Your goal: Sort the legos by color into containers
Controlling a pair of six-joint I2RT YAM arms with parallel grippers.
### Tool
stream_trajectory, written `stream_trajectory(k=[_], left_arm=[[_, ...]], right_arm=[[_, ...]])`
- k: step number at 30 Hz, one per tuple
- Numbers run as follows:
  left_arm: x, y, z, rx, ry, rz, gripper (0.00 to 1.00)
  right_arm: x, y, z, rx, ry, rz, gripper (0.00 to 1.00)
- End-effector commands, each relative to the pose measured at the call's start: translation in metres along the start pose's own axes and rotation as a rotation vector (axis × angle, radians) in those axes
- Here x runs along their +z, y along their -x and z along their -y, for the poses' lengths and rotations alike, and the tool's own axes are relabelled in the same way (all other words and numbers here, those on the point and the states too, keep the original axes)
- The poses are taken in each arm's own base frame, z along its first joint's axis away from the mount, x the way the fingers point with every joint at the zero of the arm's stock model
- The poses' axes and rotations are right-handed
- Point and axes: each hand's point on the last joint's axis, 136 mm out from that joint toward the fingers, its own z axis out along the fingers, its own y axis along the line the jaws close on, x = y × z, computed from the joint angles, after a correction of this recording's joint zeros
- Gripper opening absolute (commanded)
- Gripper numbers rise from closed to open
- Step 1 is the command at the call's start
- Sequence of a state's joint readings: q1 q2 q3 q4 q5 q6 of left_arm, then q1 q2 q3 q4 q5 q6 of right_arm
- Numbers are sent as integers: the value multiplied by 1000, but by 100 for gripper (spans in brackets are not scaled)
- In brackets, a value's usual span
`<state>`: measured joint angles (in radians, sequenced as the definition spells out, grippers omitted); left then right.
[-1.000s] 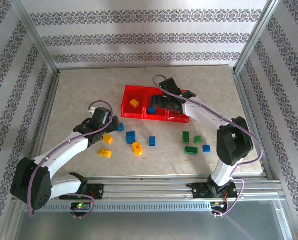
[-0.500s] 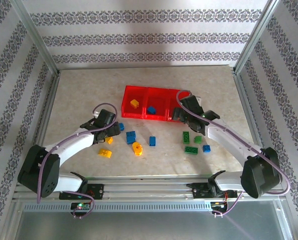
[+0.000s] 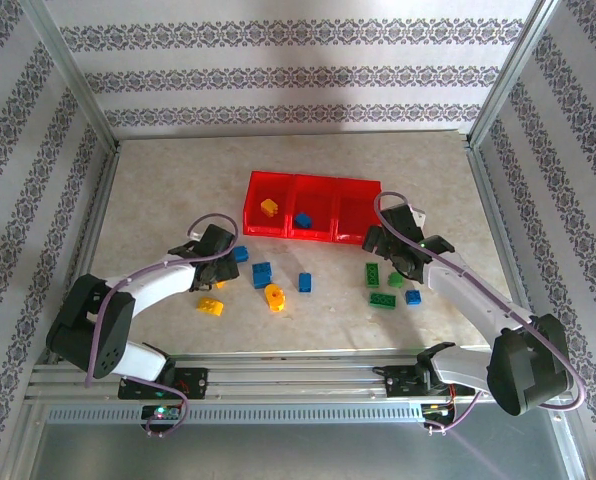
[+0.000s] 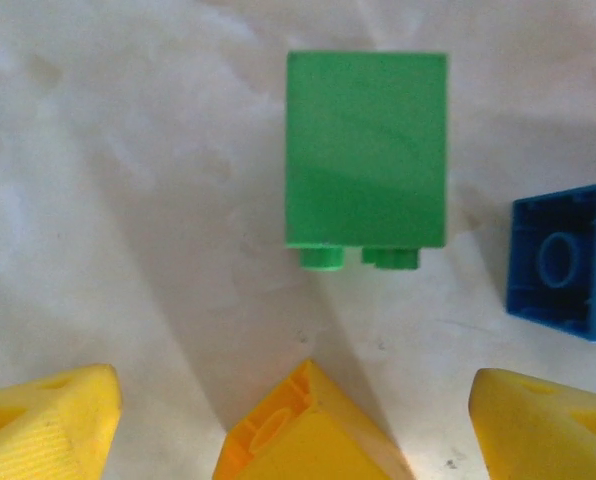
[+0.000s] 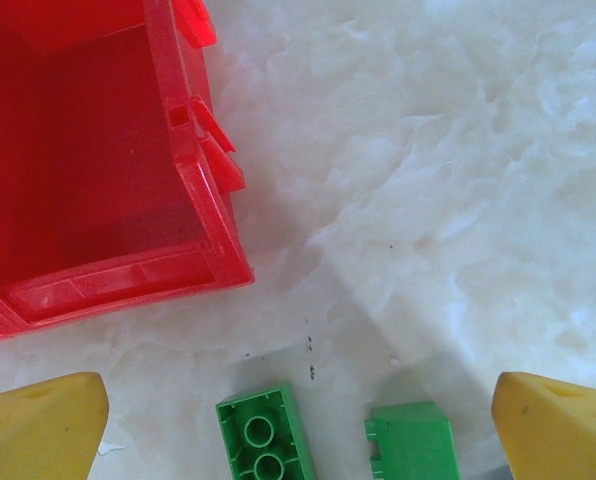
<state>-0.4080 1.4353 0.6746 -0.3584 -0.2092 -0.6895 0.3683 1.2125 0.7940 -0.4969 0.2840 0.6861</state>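
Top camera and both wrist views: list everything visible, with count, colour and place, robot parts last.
tray: one, red, three compartments in a row, far middle of the table.
yellow bricks: four; one in the left compartment, three loose left of centre.
blue bricks: five; one in the middle compartment, three loose near centre, one at the right.
green bricks: three loose at the right; a fourth ahead of the left gripper.
table: one, beige marbled.
left gripper: open, a yellow brick between its fingers, untouched.
right gripper: open, above two green bricks, near the right compartment.
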Motion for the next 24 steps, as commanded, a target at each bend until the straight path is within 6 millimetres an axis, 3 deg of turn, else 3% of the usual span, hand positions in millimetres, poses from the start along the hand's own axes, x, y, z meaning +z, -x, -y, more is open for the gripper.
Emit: stream_trajectory(k=[1, 10, 16, 24], left_arm=[[1, -12, -13, -30, 24, -38, 88], [-2, -18, -21, -41, 34, -31, 69], [2, -11, -13, -39, 15, -24, 58], [5, -8, -7, -27, 4, -25, 36]], right_arm=[[0, -1, 7, 28, -19, 5, 98], [0, -1, 8, 43, -17, 8, 98], [1, -3, 10, 51, -21, -1, 98], [4, -5, 14, 79, -23, -13, 98]])
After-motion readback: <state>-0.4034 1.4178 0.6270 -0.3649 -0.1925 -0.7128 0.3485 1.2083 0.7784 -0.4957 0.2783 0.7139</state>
